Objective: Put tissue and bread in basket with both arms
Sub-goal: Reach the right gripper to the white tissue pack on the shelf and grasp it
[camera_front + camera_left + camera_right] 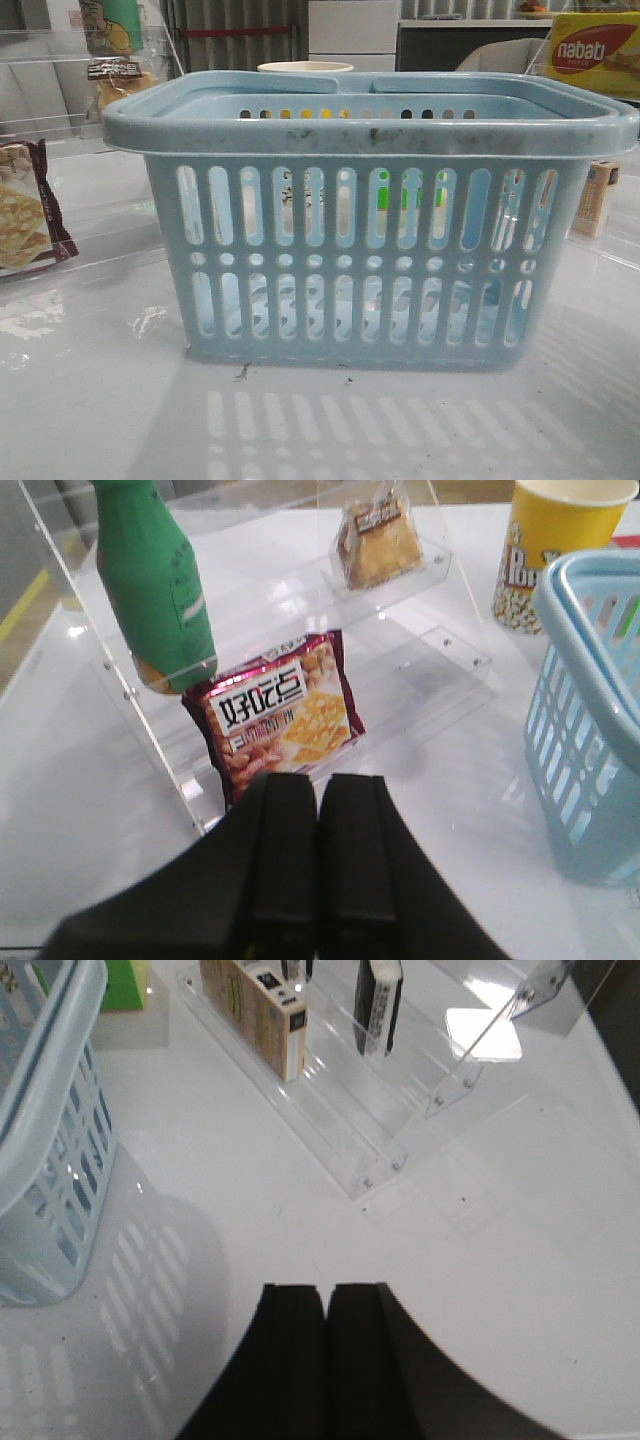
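1. Both hands are closed with nothing between the fingers: the left hand faces its clear rack, the right hand hangs over bare desk. Each must open before reaching.
2. The basket stands mid-desk between them, seemingly without either item.
3. Left: pass over the cracker packet; the bread sits higher on the rack.
4. Right: the tissue stands upright in the far rack, beyond the tan box; pinch its narrow sides.
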`<state>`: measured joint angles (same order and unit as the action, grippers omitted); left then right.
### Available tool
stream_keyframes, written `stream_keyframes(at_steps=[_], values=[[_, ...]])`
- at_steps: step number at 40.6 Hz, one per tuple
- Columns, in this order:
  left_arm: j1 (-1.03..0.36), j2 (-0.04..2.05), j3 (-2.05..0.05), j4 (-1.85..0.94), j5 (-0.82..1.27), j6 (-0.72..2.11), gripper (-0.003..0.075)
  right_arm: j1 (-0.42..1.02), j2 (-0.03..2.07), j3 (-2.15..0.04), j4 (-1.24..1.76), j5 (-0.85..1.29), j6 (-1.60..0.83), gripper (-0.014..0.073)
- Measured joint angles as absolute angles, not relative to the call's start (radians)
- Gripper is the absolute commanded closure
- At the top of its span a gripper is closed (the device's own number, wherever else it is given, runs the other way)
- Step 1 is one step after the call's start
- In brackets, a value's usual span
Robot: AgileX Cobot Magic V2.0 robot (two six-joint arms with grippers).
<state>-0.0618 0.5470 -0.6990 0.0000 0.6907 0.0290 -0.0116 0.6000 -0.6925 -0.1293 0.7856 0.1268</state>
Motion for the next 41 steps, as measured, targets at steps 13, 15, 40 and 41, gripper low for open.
stream_keyframes(at_steps=[13,15,40,41], values=[[-0.062,0.644,-0.69,0.01,0.691,0.045,0.0197,-0.012,0.665,-0.667,-0.129,0.765,0.127,0.0283],[-0.062,0.655,-0.69,0.008,0.689,0.051,0.0164,-0.012,0.67,-0.667,-0.129,0.759,0.127,0.0188],[-0.375,0.687,-0.69,0.0,0.666,0.055,0.0214,-0.144,0.988,-0.863,-0.13,0.7,0.127,0.0065],[-0.38,0.687,-0.69,0.0,0.666,0.055,0.0214,-0.151,1.022,-0.884,-0.126,0.698,0.127,0.0065]])
